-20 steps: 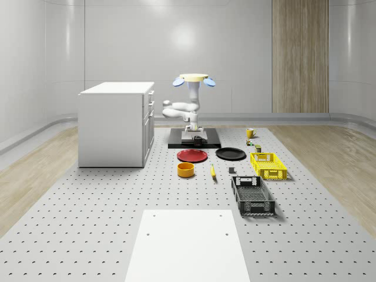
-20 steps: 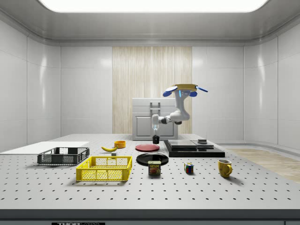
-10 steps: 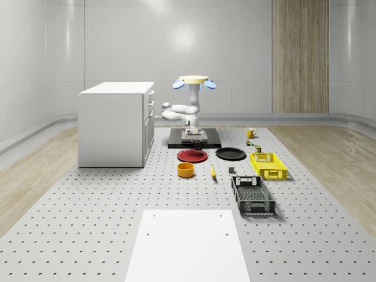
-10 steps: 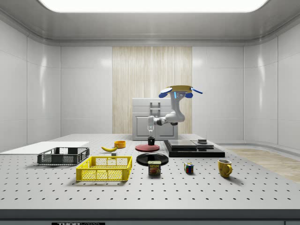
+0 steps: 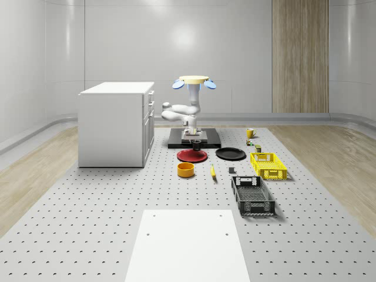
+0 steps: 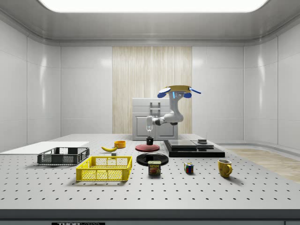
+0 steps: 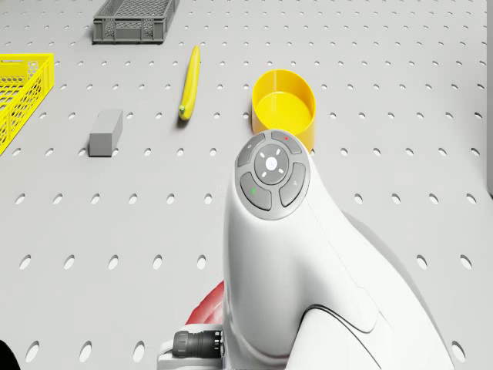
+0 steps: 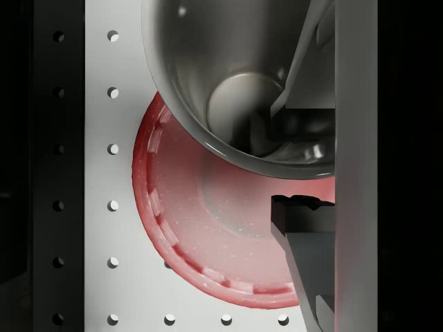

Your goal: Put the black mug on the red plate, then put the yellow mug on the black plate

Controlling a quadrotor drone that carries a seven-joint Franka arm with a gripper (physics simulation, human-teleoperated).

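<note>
Hovering the arm [image 5: 194, 80] by the black platform [image 6: 194, 150], I've got the gripper [image 6: 149, 133] clamped on the black mug's [image 6: 149, 140] rim, hanging it just above the red plate [image 8: 208, 235] so it lands centred

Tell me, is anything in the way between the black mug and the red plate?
No, nothing visible is. The tool holds the black mug just above the red plate, with bare plate under it in the wrist view.
</note>
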